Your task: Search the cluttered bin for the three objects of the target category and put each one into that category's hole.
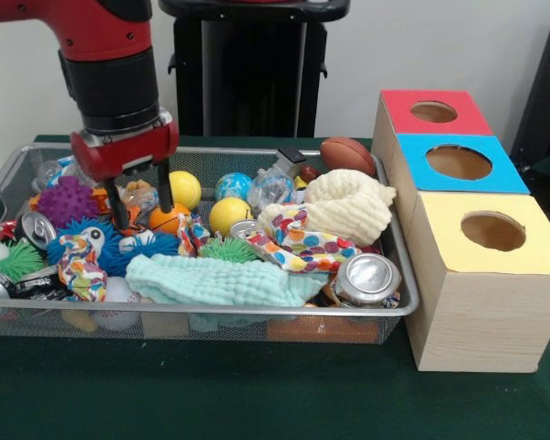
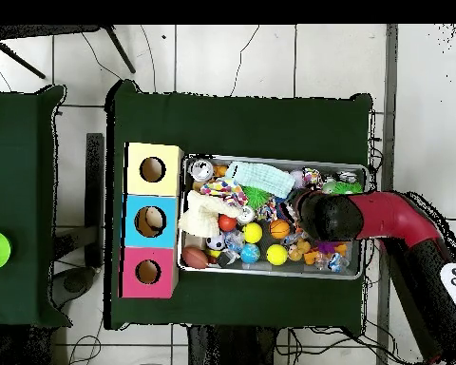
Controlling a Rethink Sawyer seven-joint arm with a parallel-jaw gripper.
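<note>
Gripper (image 1: pixel 140 203) fingers spread, empty, low in bin (image 1: pixel 211 314) beside the basketball (image 1: pixel 168 219). Risk: closing here grabs the ball, not 1 of the 3 animals.

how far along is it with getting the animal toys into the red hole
Nothing looks done: the red-ringed hole shows only dark inside, and no animal toy lies near the boxes. In hand: the gripper is open, its tips down in the clutter at the left of the bin beside the orange toy basketball, holding nothing. Left: finding and moving all three; a blue spiky one with big eyes is clearly visible.
</note>
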